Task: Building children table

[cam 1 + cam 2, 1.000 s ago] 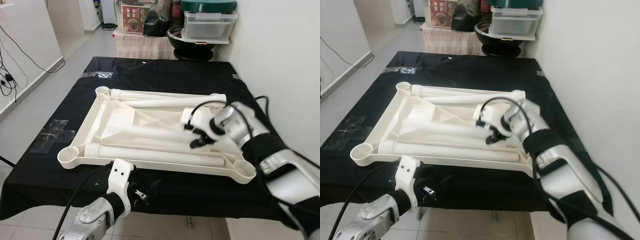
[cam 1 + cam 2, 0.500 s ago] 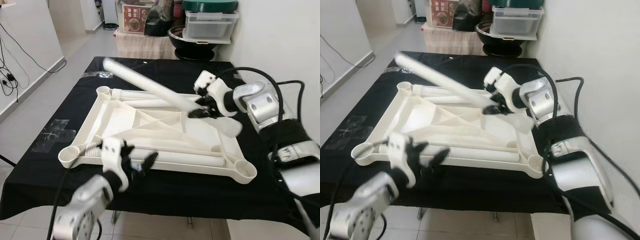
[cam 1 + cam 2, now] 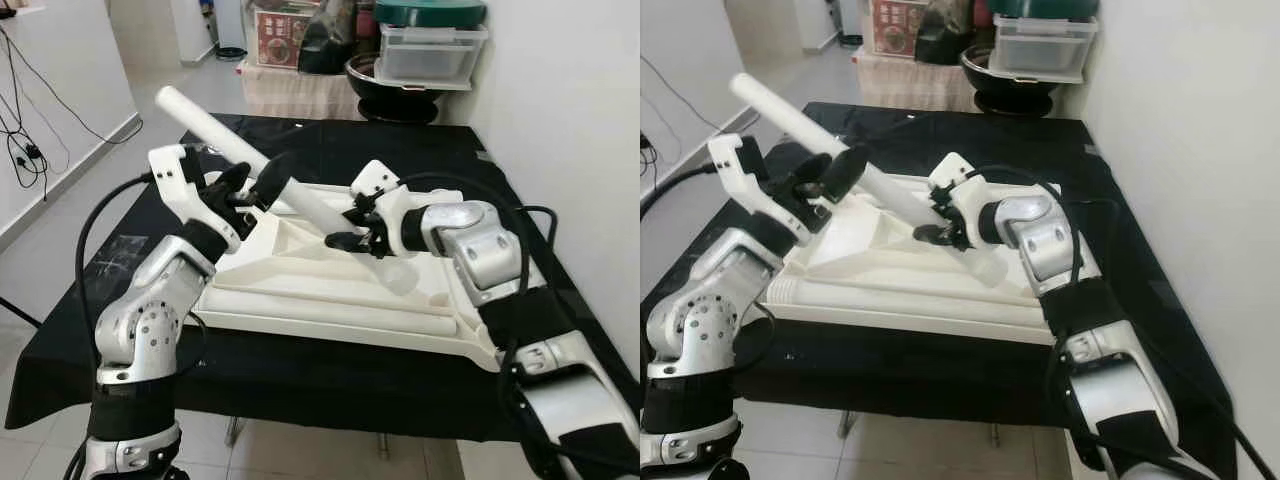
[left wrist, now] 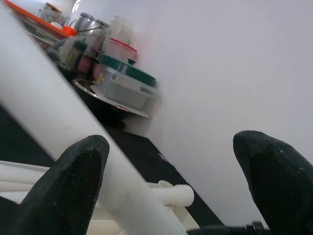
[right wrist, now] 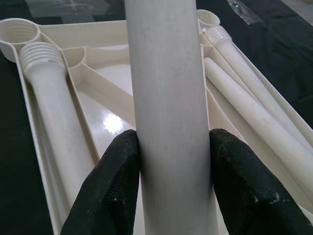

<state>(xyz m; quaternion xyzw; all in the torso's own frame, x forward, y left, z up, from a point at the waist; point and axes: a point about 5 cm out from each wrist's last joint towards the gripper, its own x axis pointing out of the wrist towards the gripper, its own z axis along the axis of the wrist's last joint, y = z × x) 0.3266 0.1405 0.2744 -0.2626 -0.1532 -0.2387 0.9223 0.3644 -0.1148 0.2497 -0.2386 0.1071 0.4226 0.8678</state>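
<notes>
A: So, the right gripper (image 3: 345, 226) has its two black fingers (image 5: 112, 186) pressed against both sides of a white table leg (image 3: 240, 152), clamped on it partway along?

B: Yes. In the right wrist view the leg (image 5: 168, 117) runs straight between the pads with no gap on either side. It slants up from the gripper toward the far left, its free end high over the far left corner of the table, its other end low and to the right of the gripper.

A: And the left gripper (image 3: 255, 185)?

B: Spread wide. It sits at the same leg, further up toward the free end. In the left wrist view the leg (image 4: 58, 137) passes close by one fingertip (image 4: 73, 181), while the other is well apart from it. Whether that near finger touches the leg, I cannot tell.

A: What lies below?

B: The upturned white tabletop (image 3: 300, 290), ribbed underside up, on a table draped in black cloth (image 3: 420, 150). More legs (image 5: 46, 98) with threaded ends lie along its near and far edges, and round threaded sockets (image 5: 17, 32) sit at its corners.

A: Beyond that?

B: Past the far end of the table, a clear storage box with a green lid (image 3: 430, 45) and a dark bowl (image 3: 375, 80), beside a white wall (image 3: 560, 110) on the right.
</notes>
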